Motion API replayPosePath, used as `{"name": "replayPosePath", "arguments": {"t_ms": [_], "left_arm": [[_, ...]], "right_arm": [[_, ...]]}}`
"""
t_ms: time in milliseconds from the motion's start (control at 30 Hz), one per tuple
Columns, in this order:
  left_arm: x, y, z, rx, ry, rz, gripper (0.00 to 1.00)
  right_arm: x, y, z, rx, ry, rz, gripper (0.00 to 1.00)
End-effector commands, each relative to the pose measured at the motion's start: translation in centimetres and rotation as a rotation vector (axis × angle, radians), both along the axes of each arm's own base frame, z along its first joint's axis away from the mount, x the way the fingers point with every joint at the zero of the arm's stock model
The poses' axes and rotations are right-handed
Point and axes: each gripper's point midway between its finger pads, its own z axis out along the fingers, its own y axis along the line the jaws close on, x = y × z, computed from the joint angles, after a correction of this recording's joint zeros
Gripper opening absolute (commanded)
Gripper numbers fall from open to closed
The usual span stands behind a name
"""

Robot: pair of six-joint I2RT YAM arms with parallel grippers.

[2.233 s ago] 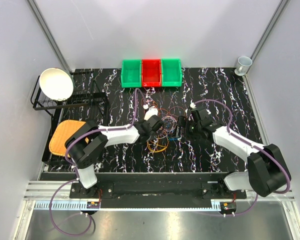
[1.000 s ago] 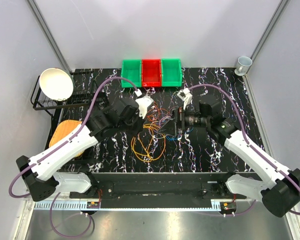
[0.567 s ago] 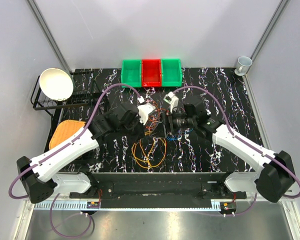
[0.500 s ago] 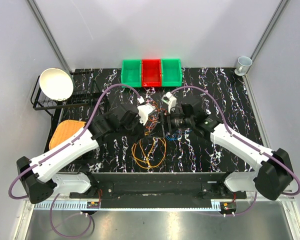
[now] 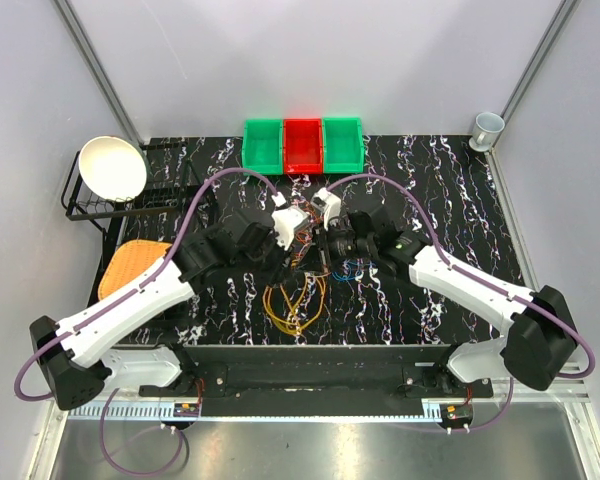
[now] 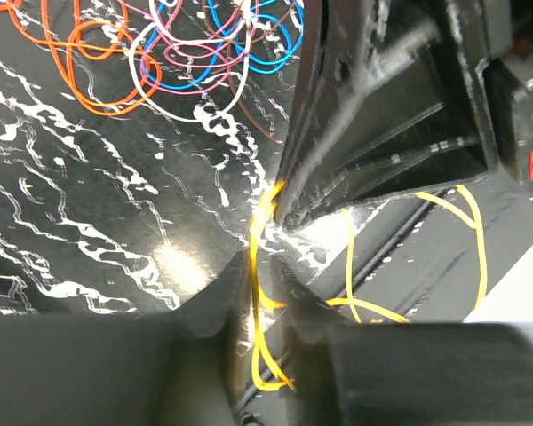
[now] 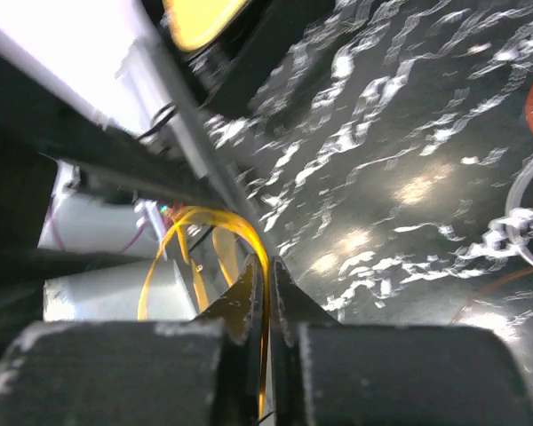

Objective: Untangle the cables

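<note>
- Shoulders of both arms sit at the near edge. Each arm reaches forward and inward with its elbow out, and the wrists meet over the middle of the black, white-veined tabletop (image 5: 450,190).
- Loops of a thin yellow cable (image 5: 295,300) trail from the meeting point toward the near edge. They are spread about as wide as a second ago.
- Clenched on the yellow cable, the right gripper (image 7: 262,275) has closed from a wide gape and come left.
- Fingers of the left gripper (image 6: 265,277) stand nearly together with the yellow cable running through the slit. Whether they pinch it firmly cannot be told.
- Orange, blue, white and purple thin curly cables (image 6: 186,53) lie tangled on the tabletop just past the grippers.
- Green, red and green plastic bins (image 5: 303,145) stand in a row at the far edge, unmoved.
</note>
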Motion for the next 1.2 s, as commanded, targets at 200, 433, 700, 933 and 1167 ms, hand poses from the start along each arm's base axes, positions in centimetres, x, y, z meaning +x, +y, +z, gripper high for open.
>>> {"name": "replayPosePath", "arguments": {"t_ms": [200,433,700,933,1167], "left_arm": [[4.5,6.8,4.2,0.048,-0.259,0.431,0.99],[3.9,9.5,2.4,0.095,-0.281,0.507,0.99],[4.9,12.5,1.2,0.207,-0.348,0.647,0.99],[4.5,14.3,2.2,0.181,-0.382,0.737,0.99],[4.5,14.0,2.0,0.177,-0.38,0.717,0.99]], "right_arm": [[6.1,-4.3,3.3,-0.11,-0.212,-0.408,0.0],[9.1,-6.6,4.7,-0.208,-0.297,-0.567,0.0],[14.1,-8.5,8.4,-0.323,-0.415,-0.747,0.0],[18.7,-10.8,10.5,-0.401,-0.484,-0.879,0.0],[24.4,-13.7,11.2,-0.403,-0.463,-0.977,0.0]]}}
